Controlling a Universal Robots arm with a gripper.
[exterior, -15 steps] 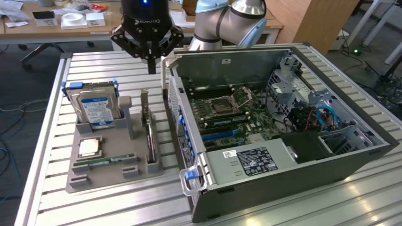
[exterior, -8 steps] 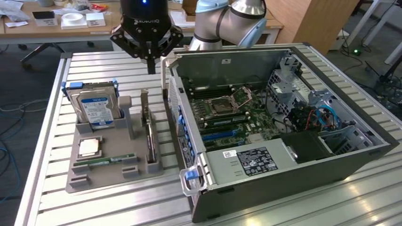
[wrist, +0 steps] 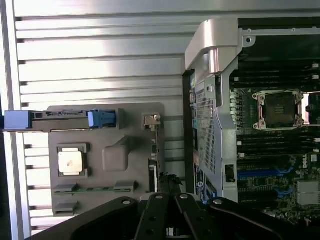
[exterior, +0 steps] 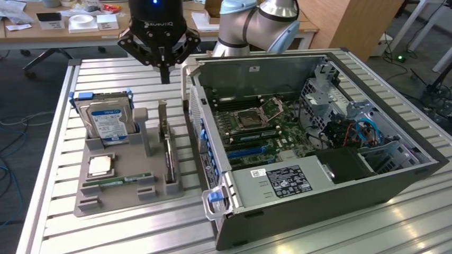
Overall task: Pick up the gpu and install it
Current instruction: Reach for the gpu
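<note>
The gpu is a thin dark card standing on edge in a slot of the grey parts holder, its metal bracket end pointing away from the holder's front. My gripper hangs above the card's far end, well clear of it, with its black fingers pressed together and nothing between them. From the wrist camera the gpu appears as a narrow edge just beside my shut gripper. The open computer case lies beside the holder with its motherboard exposed.
A silver hard drive with blue tabs stands in the holder, with a processor chip and a green memory stick in front of it. The case's side wall rises close beside the gpu. Desks with clutter stand behind the slatted table.
</note>
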